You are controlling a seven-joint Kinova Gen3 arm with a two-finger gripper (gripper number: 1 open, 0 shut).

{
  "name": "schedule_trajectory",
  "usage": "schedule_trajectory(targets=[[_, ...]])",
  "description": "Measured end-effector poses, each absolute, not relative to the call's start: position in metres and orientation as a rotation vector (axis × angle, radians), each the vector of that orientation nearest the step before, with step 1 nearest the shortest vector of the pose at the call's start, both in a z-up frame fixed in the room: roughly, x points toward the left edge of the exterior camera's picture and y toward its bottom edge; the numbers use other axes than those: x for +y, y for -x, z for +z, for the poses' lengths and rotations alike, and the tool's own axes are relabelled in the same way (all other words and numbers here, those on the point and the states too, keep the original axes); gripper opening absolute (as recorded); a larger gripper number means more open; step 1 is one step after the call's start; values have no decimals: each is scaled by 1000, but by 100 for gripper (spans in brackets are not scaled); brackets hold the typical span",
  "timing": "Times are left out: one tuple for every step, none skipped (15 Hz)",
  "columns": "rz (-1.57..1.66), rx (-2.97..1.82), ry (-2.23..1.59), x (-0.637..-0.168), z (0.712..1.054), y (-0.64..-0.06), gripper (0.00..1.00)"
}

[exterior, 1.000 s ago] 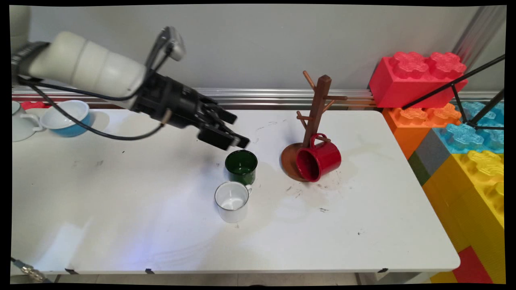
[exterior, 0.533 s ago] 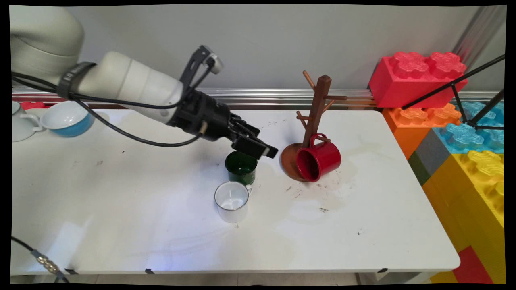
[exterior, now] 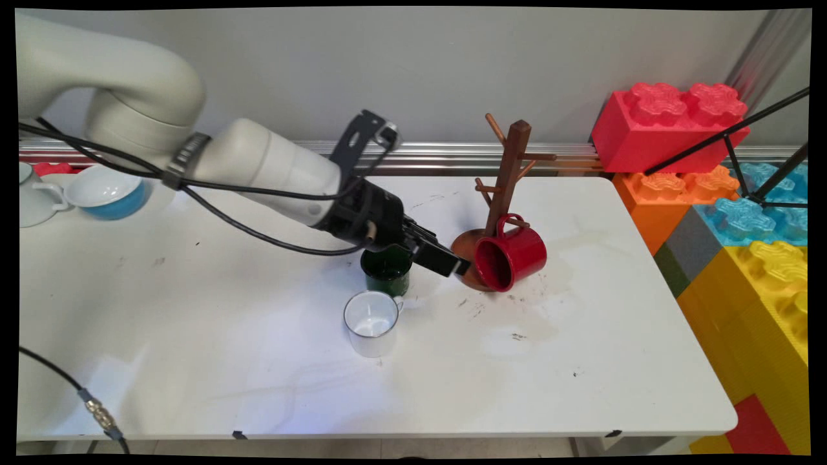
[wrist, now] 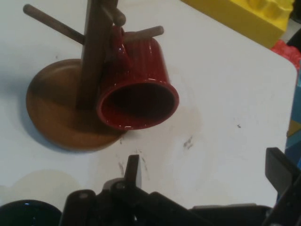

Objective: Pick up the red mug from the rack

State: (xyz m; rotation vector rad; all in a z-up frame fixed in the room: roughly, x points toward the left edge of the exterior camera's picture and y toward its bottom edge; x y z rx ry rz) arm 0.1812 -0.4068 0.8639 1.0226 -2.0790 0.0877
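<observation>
On the white table (exterior: 194, 336), mid-span: gripper (exterior: 446, 261) low over green mug (exterior: 386, 271), tips pointing at red mug (exterior: 510, 255).

Hand view shows fingers (wrist: 133, 170) spread wide w/ nothing between them; red mug (wrist: 138, 89) hangs by its handle on a low peg of the wooden mug tree (exterior: 507, 174), mouth tilted toward the cam, rim close to the round base (wrist: 56, 113). White mug (exterior: 371, 321) upright just in front of green one. Table top scuffed & stained, esp. around the tree base. Far left edge: blue-and-white bowl (exterior: 106, 188) beside a white cup (exterior: 32, 201). Grey wall (exterior: 420, 64) behind w/ metal rail (exterior: 452, 152) along table's back edge. Right of table: stacked big toy bricks (exterior: 672, 123), red on orange, blue & yellow lower; black tripod legs (exterior: 756, 148) cross in front.
</observation>
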Motion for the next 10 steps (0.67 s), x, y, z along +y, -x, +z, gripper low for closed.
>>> schedule_trajectory(targets=[[88, -2080, -1038, -409, 860, -175, 100], [89, -2082, -1054, -411, 856, -168, 100], [90, -2084, -1066, -413, 852, -164, 100], [91, -2085, -1074, -414, 850, -161, 100], [91, -2088, -1085, -416, 847, -157, 100], [91, -2089, -1091, -417, 844, -154, 100], [91, -2092, -1099, -419, 841, -150, 100], [89, -2094, -1107, -421, 838, -146, 100], [87, -2095, -1113, -423, 834, -142, 100], [86, -2095, -1117, -425, 832, -139, 100]])
